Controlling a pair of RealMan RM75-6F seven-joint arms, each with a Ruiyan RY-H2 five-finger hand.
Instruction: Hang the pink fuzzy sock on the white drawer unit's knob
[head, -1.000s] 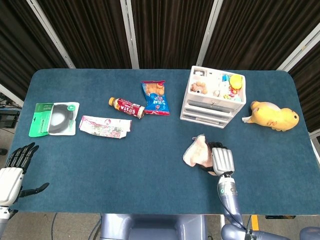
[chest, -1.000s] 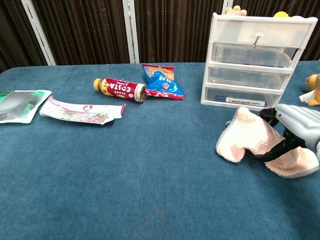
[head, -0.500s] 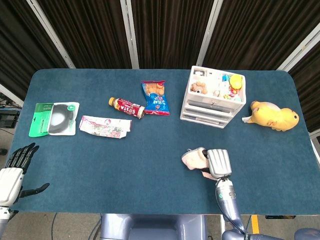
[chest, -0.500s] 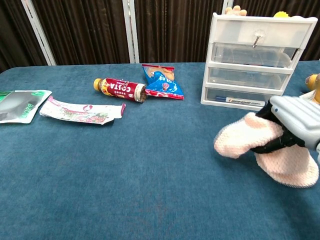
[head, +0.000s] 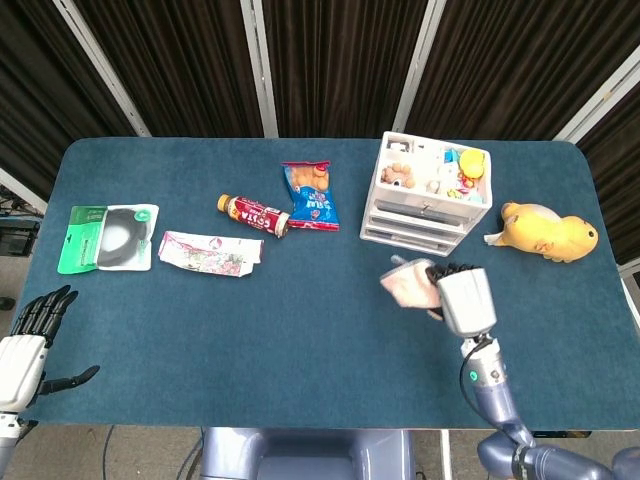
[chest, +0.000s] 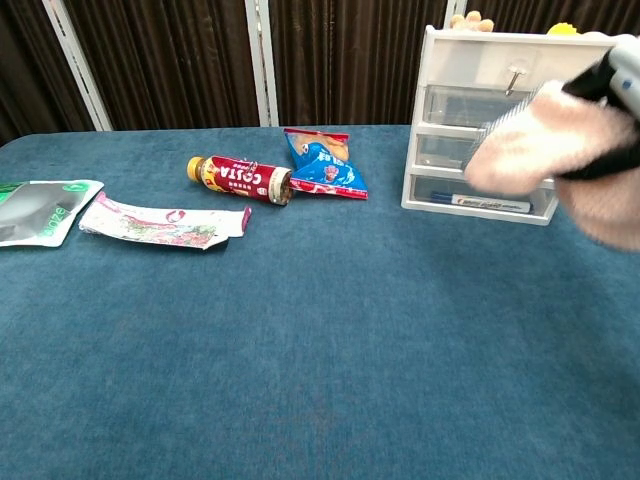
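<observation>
Right hand (head: 464, 300) has risen off the blue cloth-covered table (head: 300, 330) over the last second, carrying the pink fuzzy sock (head: 408, 288) with it; a second ago the sock lay bunched on the cloth under the fingers, now it hangs in the air, clasped in that hand

Sock has travelled toward the far side, closing on the white plastic three-drawer unit (head: 428, 196). In chest view the sock (chest: 540, 140) shows blurred, overlapping the drawer fronts just right of the small metal knob (chest: 515, 70) on the top drawer, but lower than it

Reading: lift done, carry under way. Sock opening is not visible, so whether it can catch the knob is unclear; more height and a leftward nudge look needed

Left hand (head: 28, 335) unchanged at near left edge, fingers spread, holding nothing
</observation>
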